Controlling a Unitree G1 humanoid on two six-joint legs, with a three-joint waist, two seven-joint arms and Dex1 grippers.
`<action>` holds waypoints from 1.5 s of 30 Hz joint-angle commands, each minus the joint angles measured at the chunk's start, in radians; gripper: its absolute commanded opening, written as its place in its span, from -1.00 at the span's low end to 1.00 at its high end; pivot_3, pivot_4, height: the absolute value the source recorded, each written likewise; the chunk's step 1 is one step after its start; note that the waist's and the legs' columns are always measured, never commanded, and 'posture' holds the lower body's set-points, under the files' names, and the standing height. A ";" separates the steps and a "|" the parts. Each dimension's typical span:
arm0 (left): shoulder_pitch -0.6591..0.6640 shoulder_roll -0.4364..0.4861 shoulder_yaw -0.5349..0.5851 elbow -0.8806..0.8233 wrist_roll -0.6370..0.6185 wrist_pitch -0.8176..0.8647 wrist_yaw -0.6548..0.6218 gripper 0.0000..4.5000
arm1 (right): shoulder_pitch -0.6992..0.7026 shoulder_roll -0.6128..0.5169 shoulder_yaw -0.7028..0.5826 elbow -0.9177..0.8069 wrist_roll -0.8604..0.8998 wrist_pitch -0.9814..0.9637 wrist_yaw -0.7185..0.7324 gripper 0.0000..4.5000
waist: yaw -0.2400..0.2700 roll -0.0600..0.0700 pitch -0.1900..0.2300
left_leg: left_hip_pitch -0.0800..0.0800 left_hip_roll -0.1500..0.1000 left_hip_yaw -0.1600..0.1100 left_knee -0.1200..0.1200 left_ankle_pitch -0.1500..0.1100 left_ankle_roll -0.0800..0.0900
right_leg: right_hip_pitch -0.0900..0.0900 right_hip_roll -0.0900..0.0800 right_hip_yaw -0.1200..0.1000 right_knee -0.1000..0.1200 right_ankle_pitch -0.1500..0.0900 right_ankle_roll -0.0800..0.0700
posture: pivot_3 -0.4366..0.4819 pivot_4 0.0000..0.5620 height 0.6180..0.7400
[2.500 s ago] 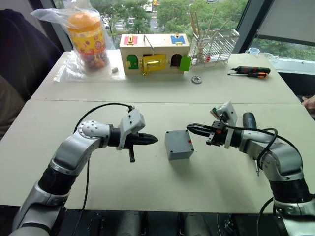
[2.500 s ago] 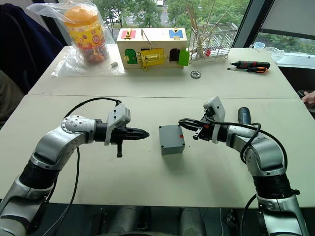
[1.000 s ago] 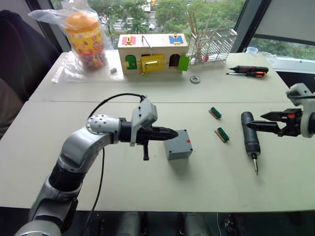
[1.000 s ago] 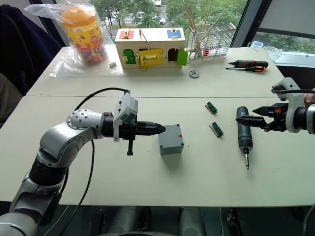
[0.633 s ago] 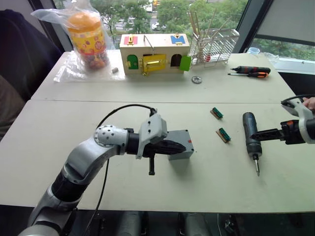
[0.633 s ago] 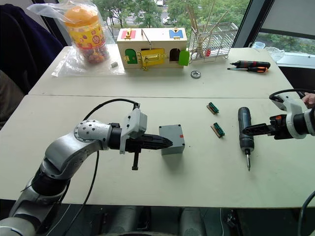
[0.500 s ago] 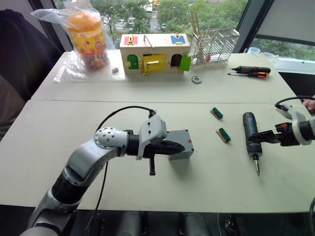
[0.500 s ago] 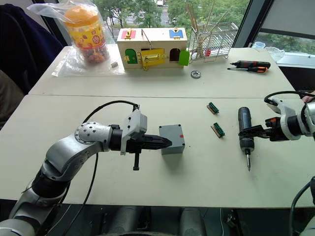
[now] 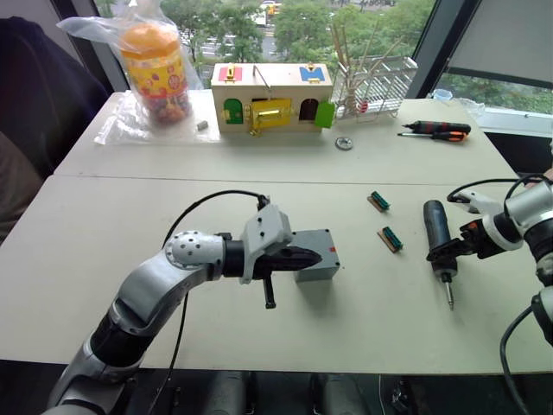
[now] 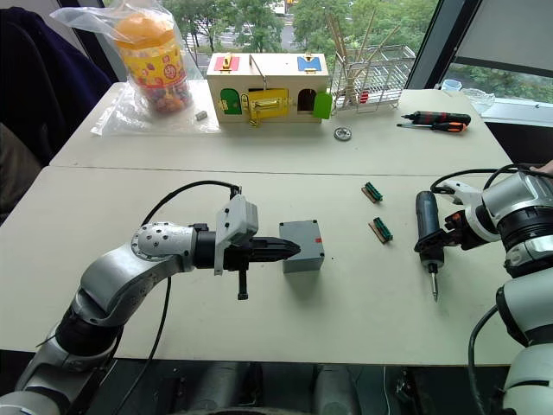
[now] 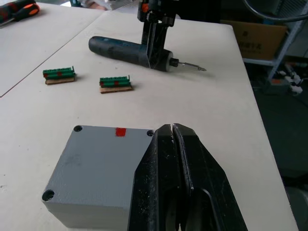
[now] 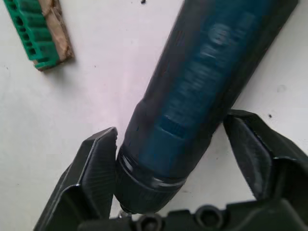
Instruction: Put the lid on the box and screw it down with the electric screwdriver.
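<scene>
Electric screwdriver [image 10: 426,228] flat on table, bit toward robot; right pincer [image 12: 168,192] open astride it; left pincer [image 11: 172,132] closed, empty.

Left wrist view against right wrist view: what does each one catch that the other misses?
The left wrist view adds the grey box with its red mark, the left jaws shut by it, and a second green strip. The right wrist view adds a close look at the right jaws standing open, one each side of the tool's barrel. Shared: the electric screwdriver lying on the table, and one green connector strip.
</scene>
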 commanded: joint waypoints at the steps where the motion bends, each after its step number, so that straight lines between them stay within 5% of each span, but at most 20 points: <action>1: 0.001 -0.002 0.014 -0.024 -0.001 -0.011 0.008 -1.00 | 0.069 0.009 0.030 0.010 -0.057 -0.047 0.026 0.04 | 0.000 0.000 0.000 | 0.000 0.000 -0.001 0.000 0.000 0.000 | 0.000 0.000 -0.001 -0.001 0.000 0.000 | -0.05 -0.47 0.42; 3: -0.002 -0.001 0.015 -0.006 0.007 -0.023 0.006 -1.00 | 0.101 0.001 0.010 -0.003 -0.071 -0.054 0.016 -0.17 | 0.000 -0.001 -0.001 | 0.000 0.000 -0.002 0.000 0.000 0.000 | 0.002 0.000 -0.002 -0.002 0.000 0.000 | -0.05 -0.47 0.42; 12: -0.068 0.040 0.023 0.142 0.048 -0.098 -0.084 -1.00 | 0.008 0.053 -0.283 0.114 -0.032 -0.110 -0.239 -0.17 | -0.010 -0.006 -0.004 | 0.008 -0.001 -0.014 0.001 0.000 -0.001 | 0.022 0.001 -0.015 -0.014 0.001 -0.001 | -0.05 -0.47 0.42; 22: -0.159 0.096 0.030 0.301 0.062 -0.153 -0.239 -1.00 | 0.110 -0.041 -0.581 -0.318 0.061 -0.145 -0.406 -0.17 | -0.021 0.023 0.008 | -0.009 -0.002 -0.013 -0.007 0.003 -0.005 | -0.001 0.001 -0.016 -0.007 0.001 0.000 | -0.05 -0.47 0.42; 26: -0.203 0.044 0.019 0.369 0.070 -0.157 -0.244 -1.00 | 0.265 0.124 -0.883 -0.666 0.216 -0.268 -0.566 -0.17 | -0.018 0.023 0.009 | -0.009 -0.002 -0.011 -0.005 0.003 -0.004 | 0.000 0.000 -0.016 -0.006 0.001 0.000 | -0.05 -0.47 0.42; 31: -0.257 -0.025 -0.014 0.399 0.086 -0.151 -0.252 -1.00 | 0.299 0.526 -1.150 -1.028 0.532 -0.330 -0.794 -0.17 | -0.019 0.023 0.011 | -0.006 -0.002 -0.011 -0.002 0.004 -0.004 | -0.001 -0.001 -0.012 0.002 0.001 0.000 | -0.05 -0.47 0.42; 36: -0.292 -0.048 -0.067 0.454 0.166 -0.192 -0.248 -1.00 | 0.412 0.665 -1.095 -1.204 0.760 -0.219 -0.805 -0.17 | 0.006 0.023 0.011 | -0.007 -0.003 -0.014 -0.004 0.004 -0.004 | -0.001 0.000 -0.014 0.001 0.001 0.000 | -0.05 -0.47 0.42; 45: -0.269 -0.063 -0.097 0.449 0.218 -0.180 -0.247 -1.00 | 0.538 0.664 -0.960 -1.256 0.832 -0.221 -0.811 -0.17 | -0.002 0.023 0.011 | -0.007 -0.003 -0.010 -0.004 0.005 -0.002 | -0.004 0.000 -0.009 0.003 0.001 0.000 | -0.05 -0.47 0.42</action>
